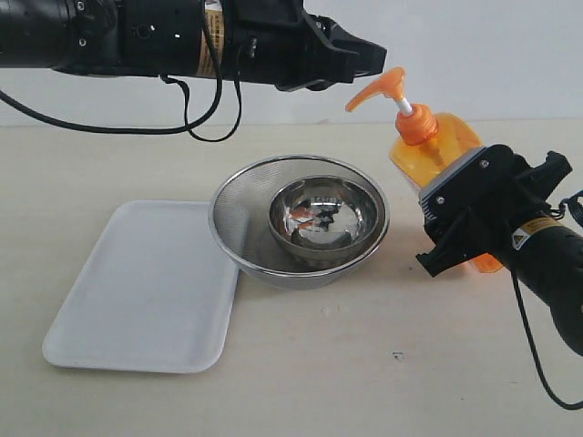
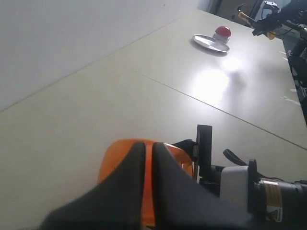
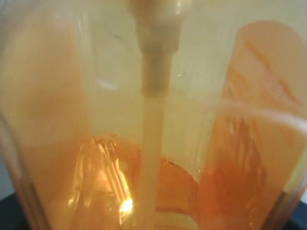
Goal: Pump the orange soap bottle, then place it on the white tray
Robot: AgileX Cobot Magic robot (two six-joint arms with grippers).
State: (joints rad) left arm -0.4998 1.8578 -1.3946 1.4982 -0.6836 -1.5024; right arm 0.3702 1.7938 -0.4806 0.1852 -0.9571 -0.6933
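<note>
Two-arm split: right gripper [image 1: 458, 208] clamps tall translucent orange soap bottle [image 1: 444, 138] to steady it; left gripper [image 1: 366, 56], pinched shut, hangs beside orange pump head [image 1: 386, 89], likely as presser.

The orange soap bottle [image 3: 72, 120] fills the view, its pale tube [image 3: 151, 158] central.

no words or numbers can be read. a yellow sticker [image 1: 523, 238] with a black warning triangle sits on the right arm [image 1: 551, 264], just beside the bottle [image 1: 442, 137]; its print is too small. a yellow label [image 1: 211, 56] on the left arm [image 1: 137, 36], up and left of the bottle, is just as unreadable.
</note>
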